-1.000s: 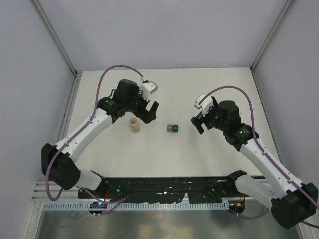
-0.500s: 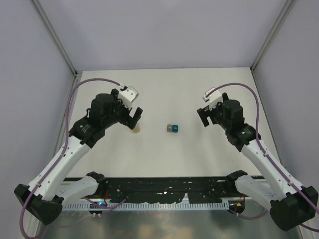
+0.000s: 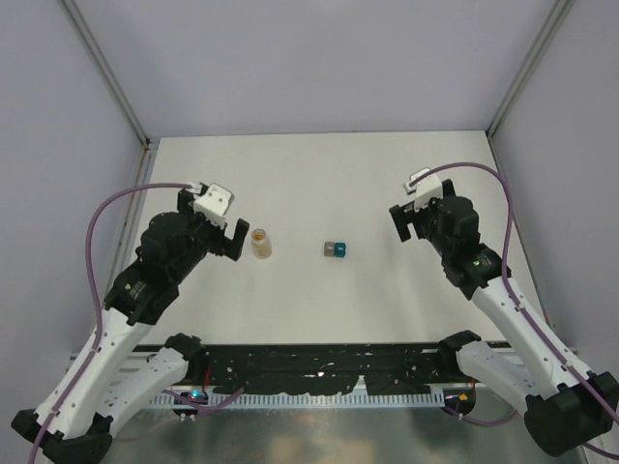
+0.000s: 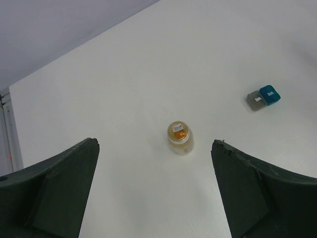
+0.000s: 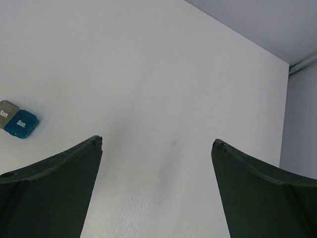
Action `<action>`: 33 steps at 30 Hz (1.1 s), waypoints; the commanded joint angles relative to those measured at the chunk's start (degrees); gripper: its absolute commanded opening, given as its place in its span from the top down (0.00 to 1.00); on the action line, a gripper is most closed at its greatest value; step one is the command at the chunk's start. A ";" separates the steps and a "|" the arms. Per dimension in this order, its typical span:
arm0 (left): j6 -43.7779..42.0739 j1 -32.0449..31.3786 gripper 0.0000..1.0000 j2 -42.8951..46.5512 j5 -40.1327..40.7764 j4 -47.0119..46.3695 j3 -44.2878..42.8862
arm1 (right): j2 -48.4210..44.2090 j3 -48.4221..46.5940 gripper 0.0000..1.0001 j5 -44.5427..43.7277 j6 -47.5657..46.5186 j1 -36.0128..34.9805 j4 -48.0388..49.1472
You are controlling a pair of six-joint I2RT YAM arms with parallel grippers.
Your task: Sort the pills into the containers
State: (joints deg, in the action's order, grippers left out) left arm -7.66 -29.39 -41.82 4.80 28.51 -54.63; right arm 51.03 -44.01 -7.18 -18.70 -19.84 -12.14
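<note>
The grey container (image 3: 331,248) and teal container (image 3: 342,249) sit touching near the middle of the desk (image 3: 387,174). They look light, rigid and smooth, so they may skid; a pinch across opposite flat sides seems safest. A small vial (image 3: 260,243) stands apart at their 9 o'clock. The left gripper (image 4: 154,143) is spread wide and empty at the vial's 9 o'clock. The right gripper (image 5: 157,141), equally spread and empty, hangs at the containers' 3 o'clock.

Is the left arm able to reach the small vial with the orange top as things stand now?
Probably yes: the left gripper is open, well above the vial, which stands upright and alone, with nothing between them.
</note>
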 commanded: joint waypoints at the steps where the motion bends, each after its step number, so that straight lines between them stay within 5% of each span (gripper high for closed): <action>1: 1.16 1.43 0.00 1.39 3.72 -2.32 0.66 | -2.42 -0.73 0.05 -0.64 3.40 0.23 0.98; 33: 13.81 24.99 0.00 4.91 -4.53 -3.02 5.67 | -10.42 1.82 0.05 -4.42 5.52 0.50 0.80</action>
State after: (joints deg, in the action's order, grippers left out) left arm 4.40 -6.79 -37.01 2.31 27.90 -49.34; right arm 41.74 -42.50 -9.04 -13.52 -19.64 -12.53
